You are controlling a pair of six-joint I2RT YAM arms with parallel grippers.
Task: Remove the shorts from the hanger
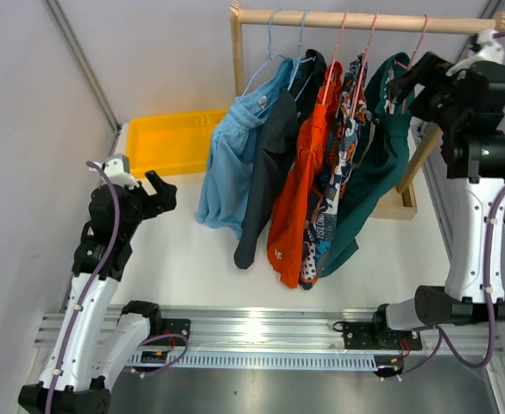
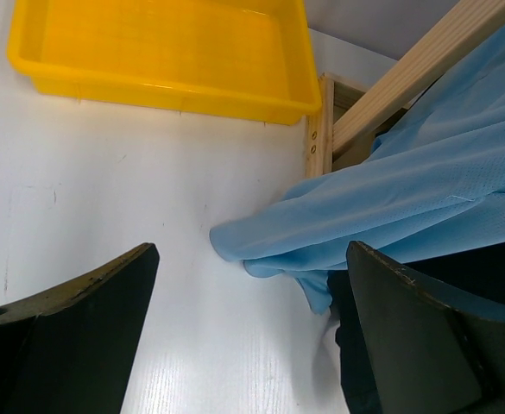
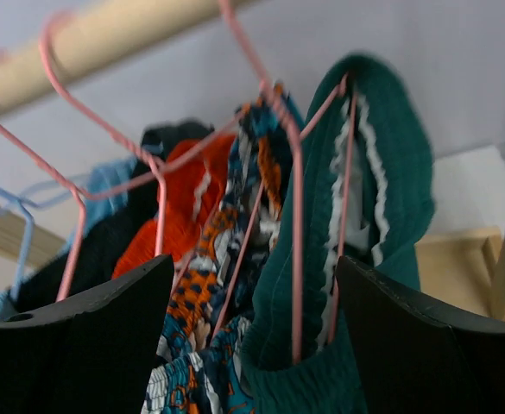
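Right claw (image 1: 400, 89) hangs high, agape, beside dark green shorts (image 1: 377, 164).

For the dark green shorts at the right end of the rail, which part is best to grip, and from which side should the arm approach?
Grip the waistband of the dark green shorts, where it bunches over the pink hanger. Come from the right: this pair hangs last on the rail, so no other pair blocks that side, and the open right gripper faces it.

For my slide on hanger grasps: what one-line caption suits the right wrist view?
Right fingers, spread open, frame the green shorts on a pink hanger under the wooden rail.
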